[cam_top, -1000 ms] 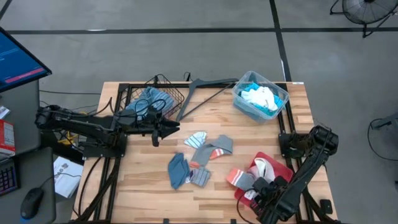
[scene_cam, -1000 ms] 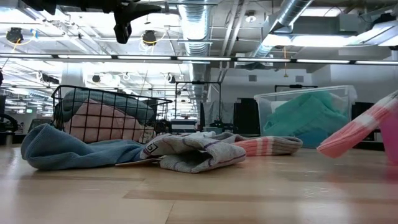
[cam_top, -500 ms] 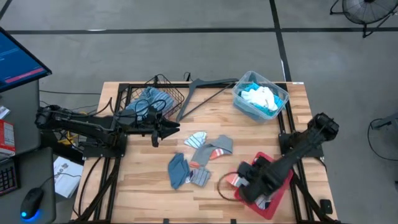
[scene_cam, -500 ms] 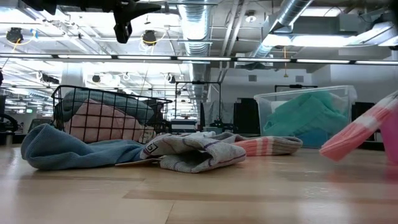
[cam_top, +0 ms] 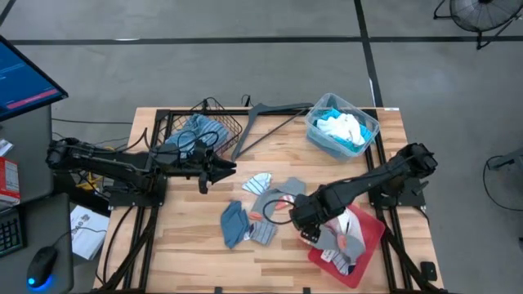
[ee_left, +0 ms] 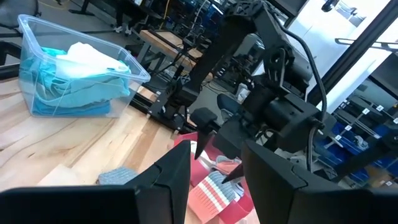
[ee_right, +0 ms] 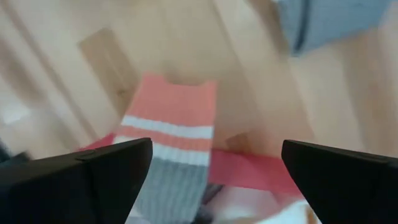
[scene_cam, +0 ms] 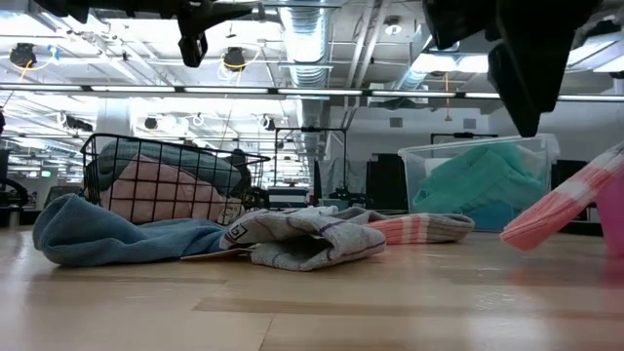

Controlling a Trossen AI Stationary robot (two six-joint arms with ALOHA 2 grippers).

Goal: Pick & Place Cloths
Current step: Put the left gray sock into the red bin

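Now the right gripper hangs over the orange-cuffed grey sock at the red tray's edge — fingers spread wide, holding nothing. The left gripper waits beside the wire basket — partly parted, empty. Other socks lie mid-table.

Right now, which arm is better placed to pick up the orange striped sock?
The right. Its open gripper hangs just above the sock at the red tray's edge; the left gripper waits near the wire basket.

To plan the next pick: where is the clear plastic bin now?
In the high view, the clear plastic bin stands at the table's far right corner, beside the dark hanger.
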